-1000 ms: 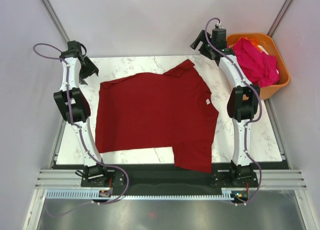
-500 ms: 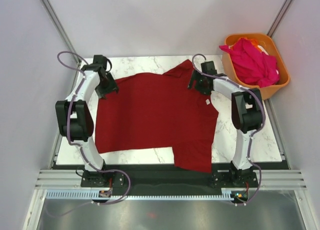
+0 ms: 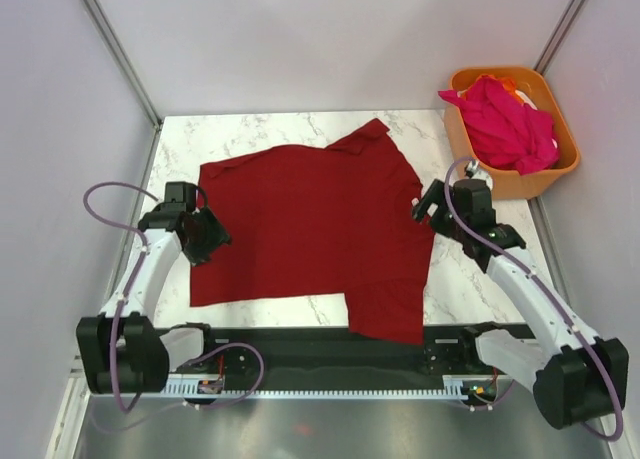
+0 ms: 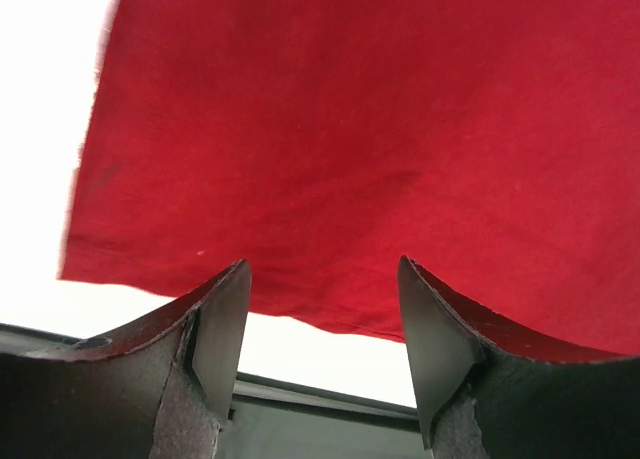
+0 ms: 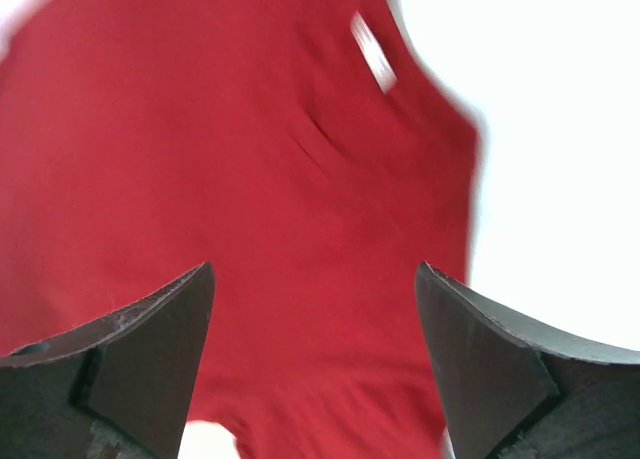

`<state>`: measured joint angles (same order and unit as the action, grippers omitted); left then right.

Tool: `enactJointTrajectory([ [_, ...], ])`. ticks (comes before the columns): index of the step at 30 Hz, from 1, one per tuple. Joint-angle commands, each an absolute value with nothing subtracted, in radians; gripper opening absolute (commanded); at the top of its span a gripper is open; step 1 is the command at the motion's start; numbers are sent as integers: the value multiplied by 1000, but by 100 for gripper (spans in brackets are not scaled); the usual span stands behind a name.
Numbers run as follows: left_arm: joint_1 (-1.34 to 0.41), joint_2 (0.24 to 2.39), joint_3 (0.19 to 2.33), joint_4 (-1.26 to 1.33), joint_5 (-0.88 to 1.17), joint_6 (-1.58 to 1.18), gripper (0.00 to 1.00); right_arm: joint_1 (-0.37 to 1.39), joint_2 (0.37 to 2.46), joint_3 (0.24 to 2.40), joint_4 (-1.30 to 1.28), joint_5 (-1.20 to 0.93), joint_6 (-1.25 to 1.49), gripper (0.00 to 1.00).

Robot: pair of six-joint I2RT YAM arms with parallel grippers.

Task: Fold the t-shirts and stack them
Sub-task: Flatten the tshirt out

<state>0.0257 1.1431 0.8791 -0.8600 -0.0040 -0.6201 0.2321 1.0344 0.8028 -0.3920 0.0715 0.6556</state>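
Crimson cloth, the red shirt [image 3: 310, 234], lies spread flat on the tabletop [image 3: 480, 279], its long axis running left to right between the two hands, collar and white label [image 3: 415, 203] toward the right. The left hand [image 3: 207, 235] sits over the hem edge, the right hand [image 3: 432, 204] just beside the label; each is about equally near its own edge. Both hands are spread wide and hold nothing, as both wrist views show. The pink shirt [image 3: 508, 124] is heaped in the tub [image 3: 558, 164].
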Motion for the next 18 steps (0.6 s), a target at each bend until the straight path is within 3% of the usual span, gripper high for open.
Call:
enactJointTrajectory([
  [1, 58, 1206, 821, -724, 156, -693, 67, 236, 1089, 701, -453, 12, 719, 89],
  [7, 60, 1308, 828, -649, 170, -658, 64, 238, 1169, 725, -402, 23, 683, 86],
  [11, 64, 1380, 952, -649, 207, -672, 63, 236, 1294, 830, -355, 5, 643, 86],
  [14, 69, 1472, 1091, -649, 207, -672, 63, 236, 1452, 975, -301, -78, 620, 84],
  [18, 86, 1641, 1294, -649, 207, -672, 63, 236, 1718, 1324, -273, -269, 614, 80],
])
